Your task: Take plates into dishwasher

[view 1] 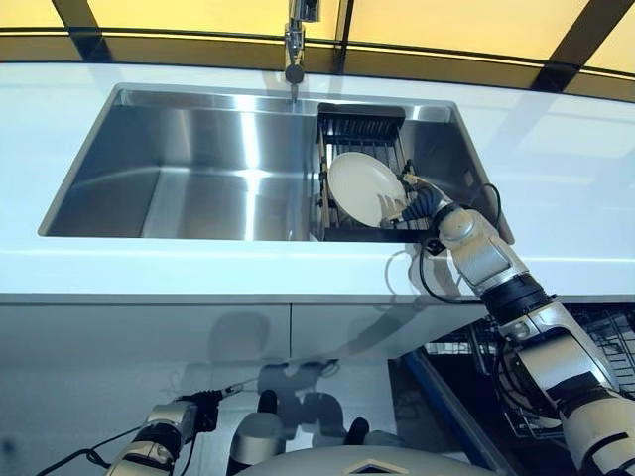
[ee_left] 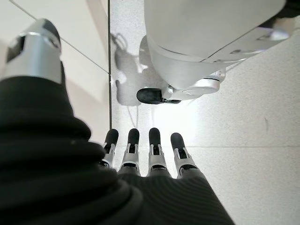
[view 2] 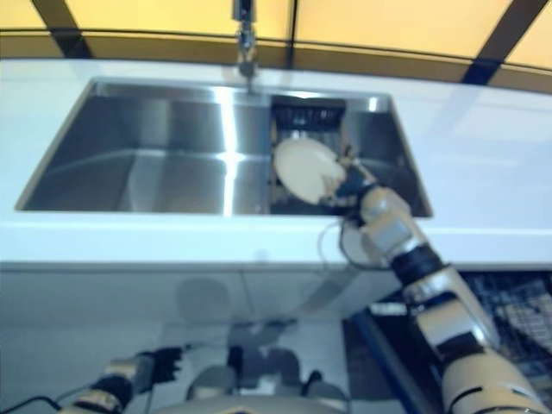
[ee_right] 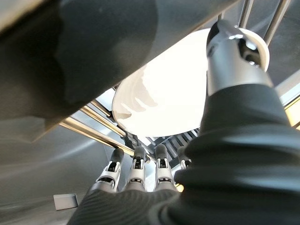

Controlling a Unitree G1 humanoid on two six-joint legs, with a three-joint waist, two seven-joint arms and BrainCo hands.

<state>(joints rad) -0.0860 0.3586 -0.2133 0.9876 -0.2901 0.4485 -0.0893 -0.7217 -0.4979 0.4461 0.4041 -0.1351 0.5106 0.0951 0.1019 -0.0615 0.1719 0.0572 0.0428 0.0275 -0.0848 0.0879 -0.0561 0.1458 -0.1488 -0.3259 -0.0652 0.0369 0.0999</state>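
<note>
Right hand (view 1: 422, 206) reached over counter (view 1: 198, 268) into sink (view 1: 179, 169), at white plate (view 1: 362, 186) leaning on edge in dark rack (view 1: 362, 129). Plate sat just ahead of hand; thumb (ee_right: 229, 56) lay across plate face, fingers (ee_right: 136, 164) extended toward lower rim, not curled round it. Grip looked unformed. Left hand (ee_left: 150, 150) hung low near floor, fingers straight, far from plate. Dishwasher basket (view 1: 605, 337) waited lower right.

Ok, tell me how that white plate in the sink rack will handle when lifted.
The white plate looks rigid and glazed, so probably slippery and breakable. It leans on edge in the rack, so it may tip or roll if nudged. The right hand reaches it.
</note>
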